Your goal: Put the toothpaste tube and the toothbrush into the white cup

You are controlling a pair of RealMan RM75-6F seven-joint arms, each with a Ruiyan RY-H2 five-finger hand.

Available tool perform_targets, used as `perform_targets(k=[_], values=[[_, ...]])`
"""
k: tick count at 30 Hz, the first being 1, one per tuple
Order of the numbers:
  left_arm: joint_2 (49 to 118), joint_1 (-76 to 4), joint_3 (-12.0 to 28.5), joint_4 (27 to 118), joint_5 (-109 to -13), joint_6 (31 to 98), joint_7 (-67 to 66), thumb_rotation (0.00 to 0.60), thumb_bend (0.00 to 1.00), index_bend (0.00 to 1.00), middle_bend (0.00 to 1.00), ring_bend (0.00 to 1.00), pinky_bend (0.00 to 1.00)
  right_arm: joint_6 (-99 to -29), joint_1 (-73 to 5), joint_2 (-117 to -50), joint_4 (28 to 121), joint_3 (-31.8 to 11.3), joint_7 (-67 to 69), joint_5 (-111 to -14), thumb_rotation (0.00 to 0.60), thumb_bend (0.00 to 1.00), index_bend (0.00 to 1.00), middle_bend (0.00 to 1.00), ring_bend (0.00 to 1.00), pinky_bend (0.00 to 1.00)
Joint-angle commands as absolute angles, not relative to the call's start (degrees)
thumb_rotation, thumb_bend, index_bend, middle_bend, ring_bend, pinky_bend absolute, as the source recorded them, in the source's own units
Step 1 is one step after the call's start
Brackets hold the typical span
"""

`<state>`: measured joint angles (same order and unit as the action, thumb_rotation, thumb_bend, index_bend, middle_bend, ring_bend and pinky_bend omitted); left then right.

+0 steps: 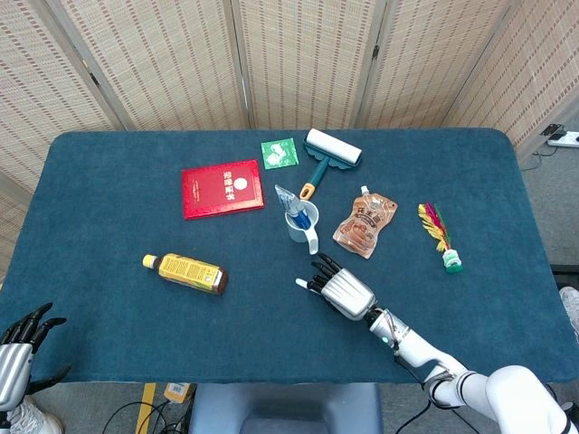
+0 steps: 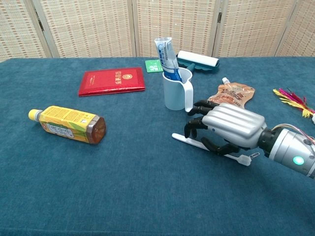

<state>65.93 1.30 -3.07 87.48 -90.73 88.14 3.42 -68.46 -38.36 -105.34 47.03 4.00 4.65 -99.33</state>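
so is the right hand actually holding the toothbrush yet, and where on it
It cannot be told. The right hand is curled over the middle of the toothbrush, which lies flat on the table. The left hand holds nothing.

Toothpaste tube (image 2: 167,58) in white cup (image 2: 176,94)

No readable text anywhere: only a gold round emblem with blurred gold characters on the red booklet (image 1: 223,188), illegible print on the yellow bottle label (image 2: 63,121), the orange pouch (image 2: 231,95), the green packet (image 1: 280,153) and the toothpaste tube (image 2: 166,58).
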Motion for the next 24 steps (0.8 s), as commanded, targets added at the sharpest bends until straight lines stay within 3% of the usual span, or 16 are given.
perform_targets(k=[1, 24], values=[[66.0, 1.2, -3.0, 87.3, -90.7, 88.1, 3.5, 0.6, 0.22, 0.27, 0.11, 0.14, 0.2, -68.3, -38.0, -104.9, 46.8, 3.8, 5.1, -98.7, 0.6, 0.58, 0.36, 0.41, 0.13, 0.08], [65.8, 1.6, -3.1, 87.3, -90.6, 88.4, 3.7, 0.6, 0.22, 0.27, 0.11, 0.14, 0.2, -67.9, -38.6, -107.2, 45.3, 4.1, 7.1, -99.0, 0.6, 0.58, 0.36, 0.41, 0.13, 0.08]])
